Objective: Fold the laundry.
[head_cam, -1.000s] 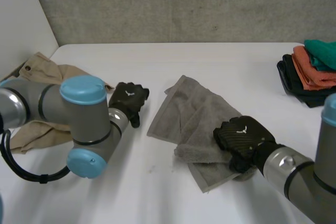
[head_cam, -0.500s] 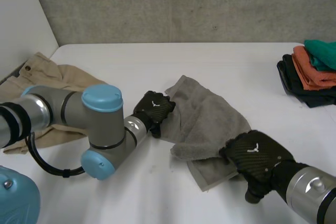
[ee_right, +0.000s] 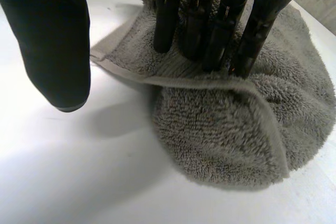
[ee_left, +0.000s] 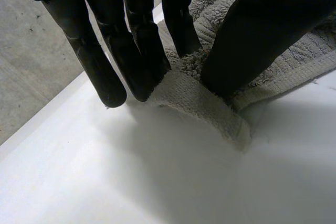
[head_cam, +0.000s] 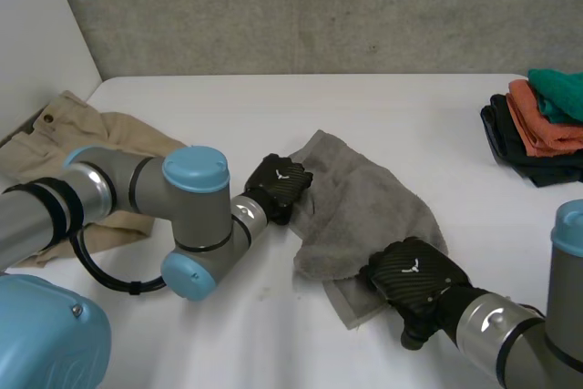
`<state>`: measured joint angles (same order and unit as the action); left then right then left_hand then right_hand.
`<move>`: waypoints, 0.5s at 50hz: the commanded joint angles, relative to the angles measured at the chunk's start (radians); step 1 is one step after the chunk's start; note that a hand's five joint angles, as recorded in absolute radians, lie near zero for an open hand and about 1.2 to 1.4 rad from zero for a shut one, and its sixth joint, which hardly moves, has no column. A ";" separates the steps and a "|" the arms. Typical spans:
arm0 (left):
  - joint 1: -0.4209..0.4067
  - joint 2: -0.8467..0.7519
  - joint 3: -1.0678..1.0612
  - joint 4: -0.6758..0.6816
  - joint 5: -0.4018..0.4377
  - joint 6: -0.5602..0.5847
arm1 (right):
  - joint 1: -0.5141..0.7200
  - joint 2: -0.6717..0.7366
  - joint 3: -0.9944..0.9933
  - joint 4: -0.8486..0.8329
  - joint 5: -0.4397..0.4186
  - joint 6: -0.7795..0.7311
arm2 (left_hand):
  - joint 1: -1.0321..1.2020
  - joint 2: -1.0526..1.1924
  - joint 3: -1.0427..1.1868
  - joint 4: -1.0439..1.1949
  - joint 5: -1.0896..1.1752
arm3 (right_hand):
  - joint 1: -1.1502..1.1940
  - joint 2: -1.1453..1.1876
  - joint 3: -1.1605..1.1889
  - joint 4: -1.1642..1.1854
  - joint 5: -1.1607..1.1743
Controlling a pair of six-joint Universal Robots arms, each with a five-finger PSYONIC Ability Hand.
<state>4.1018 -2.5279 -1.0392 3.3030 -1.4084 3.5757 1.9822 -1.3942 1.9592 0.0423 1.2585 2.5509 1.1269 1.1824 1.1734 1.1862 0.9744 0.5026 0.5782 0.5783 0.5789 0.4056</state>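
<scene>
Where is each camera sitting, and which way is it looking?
Head view: between and behind the arms, looking down at the table; both arms, the left hand and the right hand show.
Left wrist view: on the left wrist, looking along the palm; its fingers and thumb pinch the towel at its edge.
Right wrist view: on the right wrist, looking along the palm; its fingers press the towel, thumb apart.
All three share the towel.

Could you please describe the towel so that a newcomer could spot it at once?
On the white table, look in the middle, between the two black hands. The towel lies rumpled there, its edge pinched by the left hand, the right hand pressing on it. It alone is grey and fluffy; the beige trousers and the folded stack lie at the sides.
</scene>
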 commanded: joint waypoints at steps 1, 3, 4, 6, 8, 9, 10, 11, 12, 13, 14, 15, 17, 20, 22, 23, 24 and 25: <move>0.000 -0.017 0.010 0.001 -0.004 -0.002 | 0.001 0.078 -0.002 -0.148 0.009 -0.001 | 0.269 0.214 0.223 0.210 0.247 | 0.158 0.082 0.082 0.082 0.080; 0.000 -0.014 0.010 0.001 -0.011 -0.003 | 0.001 0.106 -0.003 -0.197 0.010 -0.003 | 0.269 0.214 0.223 0.210 0.247 | 0.187 0.111 0.111 0.111 0.109; 0.000 -0.012 0.010 0.001 -0.012 -0.003 | 0.003 0.115 -0.005 -0.212 0.010 -0.005 | 0.269 0.214 0.223 0.210 0.247 | 0.202 0.126 0.126 0.125 0.124; 0.002 -0.003 0.007 0.001 -0.017 -0.005 | 0.004 0.141 -0.016 -0.249 0.015 -0.008 | 0.269 0.214 0.223 0.210 0.247 | 0.275 0.199 0.199 0.199 0.197; 0.002 0.011 0.004 -0.002 -0.018 -0.006 | 0.010 0.155 -0.022 -0.272 0.019 -0.008 | 0.269 0.214 0.223 0.210 0.247 | 0.345 0.270 0.270 0.269 0.268; 0.005 0.033 -0.002 -0.002 -0.027 -0.008 | 0.020 0.165 -0.035 -0.294 0.031 -0.008 | 0.269 0.214 0.223 0.210 0.247 | 0.427 0.351 0.351 0.351 0.350; 0.006 0.053 -0.005 -0.003 -0.035 -0.008 | 0.023 0.172 -0.043 -0.303 0.041 -0.008 | 0.269 0.214 0.223 0.210 0.247 | 0.466 0.390 0.390 0.389 0.388; 0.008 0.067 -0.008 -0.003 -0.041 -0.009 | 0.027 0.181 -0.057 -0.321 0.061 -0.008 | 0.269 0.214 0.223 0.210 0.247 | 0.556 0.481 0.480 0.480 0.479; 0.012 0.099 -0.019 -0.006 -0.056 -0.009 | 0.027 0.185 -0.063 -0.332 0.074 -0.008 | 0.269 0.214 0.223 0.210 0.247 | 0.627 0.551 0.551 0.551 0.549; 0.015 0.115 -0.025 -0.006 -0.063 -0.009 | 0.027 0.190 -0.071 -0.338 0.087 -0.008 | 0.269 0.214 0.223 0.210 0.247 | 0.709 0.633 0.633 0.633 0.631; 0.018 0.130 -0.031 -0.006 -0.072 -0.011 | 0.027 0.196 -0.082 -0.347 0.101 -0.009 | 0.269 0.214 0.223 0.210 0.247 | 0.794 0.718 0.718 0.718 0.716; 0.023 0.146 -0.041 -0.008 -0.078 -0.011 | 0.027 0.205 -0.100 -0.357 0.119 -0.009 | 0.269 0.214 0.223 0.210 0.247 | 0.893 0.817 0.817 0.816 0.815; 0.026 0.195 -0.070 -0.010 -0.090 -0.012 | 0.027 0.222 -0.124 -0.364 0.134 -0.011 | 0.269 0.214 0.223 0.210 0.247 | 0.894 0.818 0.818 0.817 0.816; 0.028 0.299 -0.123 -0.017 -0.095 -0.014 | 0.017 0.259 -0.193 -0.349 0.153 -0.012 | 0.269 0.214 0.223 0.210 0.247 | 0.894 0.818 0.818 0.817 0.816; 0.029 0.363 -0.157 -0.020 -0.095 -0.015 | 0.014 0.259 -0.218 -0.335 0.157 -0.015 | 0.269 0.214 0.223 0.210 0.247 | 0.894 0.818 0.818 0.817 0.816; 0.032 0.423 -0.192 -0.022 -0.095 -0.017 | 0.012 0.253 -0.241 -0.317 0.156 -0.015 | 0.269 0.214 0.223 0.210 0.247 | 0.894 0.818 0.818 0.817 0.816; 0.034 0.454 -0.209 -0.022 -0.095 -0.017 | 0.009 0.250 -0.258 -0.305 0.154 -0.012 | 0.269 0.214 0.223 0.210 0.247 | 0.894 0.818 0.818 0.817 0.816; 0.035 0.486 -0.225 -0.022 -0.095 -0.017 | 0.001 0.242 -0.270 -0.292 0.153 -0.006 | 0.269 0.214 0.223 0.210 0.247 | 0.894 0.818 0.818 0.817 0.816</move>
<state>4.1296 -2.2385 -1.1573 3.2869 -1.5014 3.5615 2.0020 -1.1469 1.7785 -0.3084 1.4068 2.5384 1.1269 1.1941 1.1860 1.1981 0.9748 0.9731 1.1749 1.1798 1.1854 0.9725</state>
